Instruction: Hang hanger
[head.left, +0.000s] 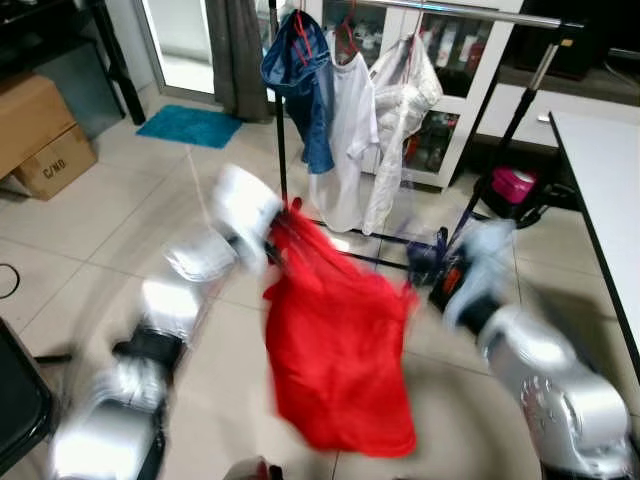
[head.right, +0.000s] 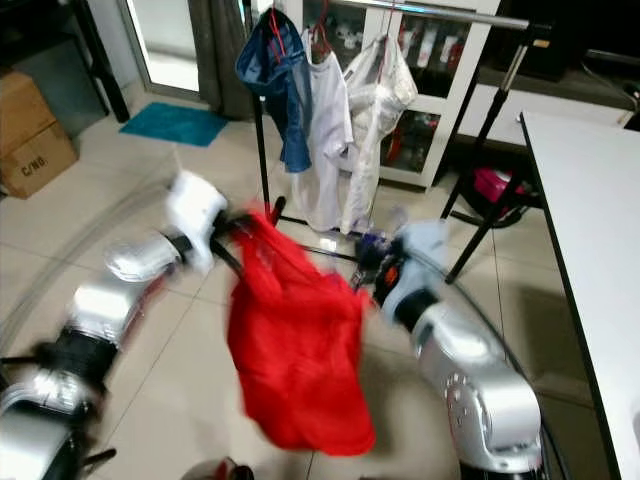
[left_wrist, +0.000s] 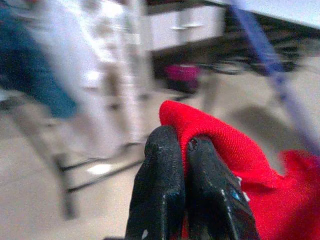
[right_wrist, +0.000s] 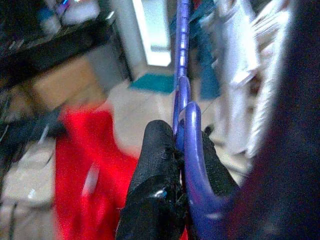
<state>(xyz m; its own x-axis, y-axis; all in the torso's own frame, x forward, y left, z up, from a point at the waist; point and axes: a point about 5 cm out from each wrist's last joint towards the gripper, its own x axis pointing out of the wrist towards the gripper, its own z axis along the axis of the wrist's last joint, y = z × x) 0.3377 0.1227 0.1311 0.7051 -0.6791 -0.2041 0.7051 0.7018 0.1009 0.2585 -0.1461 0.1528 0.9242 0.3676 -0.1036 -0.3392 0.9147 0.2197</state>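
Both silver arms are smeared by motion in the head views, so the left gripper (head.left: 285, 215) at ten o'clock of the red garment (head.left: 340, 350) and the right gripper (head.left: 430, 262) at two o'clock of it are only dark smudges there. The purple hanger (right_wrist: 189, 165) runs past the wrist picture's edge, its full shape cut off, and a dark blurred mass beside it cannot be identified. The clothes on the rack (head.left: 450, 10) are blurred in both wrist views. Items inside the glass cabinet (head.left: 450, 90) are too small to identify. The cardboard box (head.left: 45, 140) is cut at nine o'clock.
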